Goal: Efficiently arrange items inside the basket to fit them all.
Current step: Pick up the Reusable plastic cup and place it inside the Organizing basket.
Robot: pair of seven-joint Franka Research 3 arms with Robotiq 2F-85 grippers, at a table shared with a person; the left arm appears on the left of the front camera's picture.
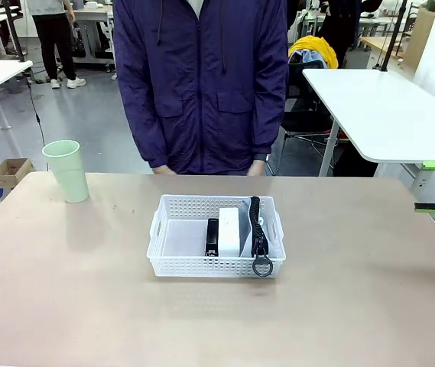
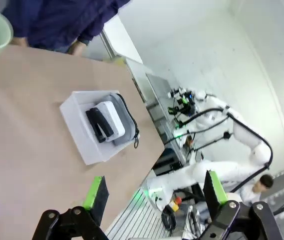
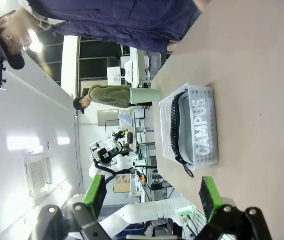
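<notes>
**Both jaws wide, nothing held; cup outside the basket**

Left jaws: the left pads [image 2: 96, 192] stand wide apart with nothing between them.

Right jaws: the same. The right pads [image 3: 210, 197] are spread wide and grip nothing. Seen from the front, these jaws hang off the side edge of the surface [image 1: 355, 306], above it.

Ahead of both jaws, and well apart from each, the white basket [image 1: 202, 266] sits mid-surface.

Contents, from the left jaws' side across to the right jaws' side:
- a bare stretch of basket floor
- the black stapler [image 1: 212, 237]
- the white box [image 1: 229, 232], just beside the stapler
- the grey pouch [image 1: 257, 223], standing on its long edge, zipper up, against the wall nearest the right jaws

The pouch's ring [image 1: 262, 266] hangs over the basket's near rim. From the right jaws' side, the "CAMPUS" print shows at the lattice wall.

Beyond the basket, on the left jaws' side, the pale green cup [image 1: 67, 170] stands upright on the surface. It is outside the basket and well apart from it and from both jaws.

Farthest off, a person [image 1: 202, 84] in a dark blue jacket stands at the far edge of the surface, behind the basket.
</notes>
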